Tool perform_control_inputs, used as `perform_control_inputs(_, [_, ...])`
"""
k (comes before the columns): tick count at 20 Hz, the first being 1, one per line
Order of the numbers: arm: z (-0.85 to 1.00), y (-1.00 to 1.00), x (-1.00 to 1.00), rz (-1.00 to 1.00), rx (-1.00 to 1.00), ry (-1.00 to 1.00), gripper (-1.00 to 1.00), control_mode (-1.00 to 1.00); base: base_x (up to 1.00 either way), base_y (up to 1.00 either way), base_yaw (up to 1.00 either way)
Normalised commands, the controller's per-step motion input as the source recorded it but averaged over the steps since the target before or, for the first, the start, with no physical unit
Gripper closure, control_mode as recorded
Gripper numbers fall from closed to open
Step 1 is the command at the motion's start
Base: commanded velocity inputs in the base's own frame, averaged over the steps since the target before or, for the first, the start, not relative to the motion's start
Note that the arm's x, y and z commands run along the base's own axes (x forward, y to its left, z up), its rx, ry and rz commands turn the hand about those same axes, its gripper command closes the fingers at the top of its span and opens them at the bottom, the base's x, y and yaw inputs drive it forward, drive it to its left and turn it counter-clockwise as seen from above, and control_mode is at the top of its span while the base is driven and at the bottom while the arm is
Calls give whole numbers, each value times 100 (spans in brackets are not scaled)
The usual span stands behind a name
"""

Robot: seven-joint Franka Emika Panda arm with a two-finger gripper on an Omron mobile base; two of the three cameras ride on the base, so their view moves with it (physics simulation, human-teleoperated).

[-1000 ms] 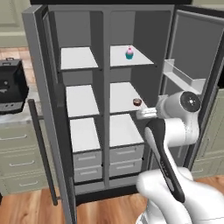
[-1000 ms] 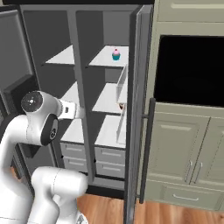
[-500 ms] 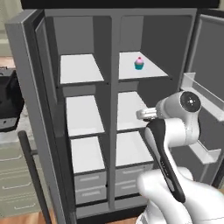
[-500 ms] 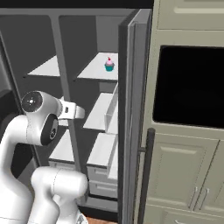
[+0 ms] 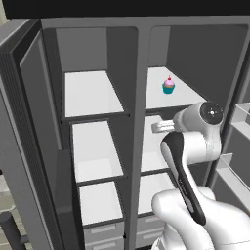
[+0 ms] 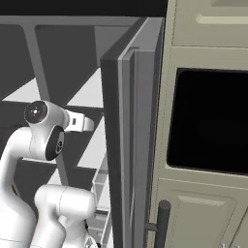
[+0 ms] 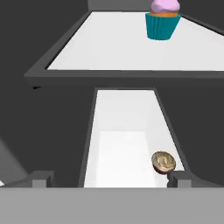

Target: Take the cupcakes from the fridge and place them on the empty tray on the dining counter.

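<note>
No readable text or labels anywhere

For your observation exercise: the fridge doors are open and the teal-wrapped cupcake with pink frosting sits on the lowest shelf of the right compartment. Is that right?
Not quite. The cupcake sits on the top shelf of the right compartment, as the left base view shows. The fridge doors are indeed open.

Teal-wrapped, pink-frosted cupcake (image 5: 168,86) upright on upper right white shelf, open grey fridge (image 5: 29,97)
</note>
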Motion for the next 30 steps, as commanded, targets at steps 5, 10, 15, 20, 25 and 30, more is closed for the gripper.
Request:
perform_control_inputs(5, [0,0,0,0,0,0,-100,100,73,2,-4])
perform_control_inputs(10, [-1,-4,3,-3,0,-1,-100,-100,15,0,0])
perform_control_inputs(15, [6,-27,-5,-9,1,-9,-100,-100,0,0,0])
perform_control_inputs(20, [24,-14,-2,-5,2,-24,-100,-100,0,0,0])
perform_control_inputs(25, [43,0,-1,-1,1,-7,-100,-100,0,0,0])
perform_control_inputs(30, [55,-1,0,0,3,0,-100,-100,0,0,0])
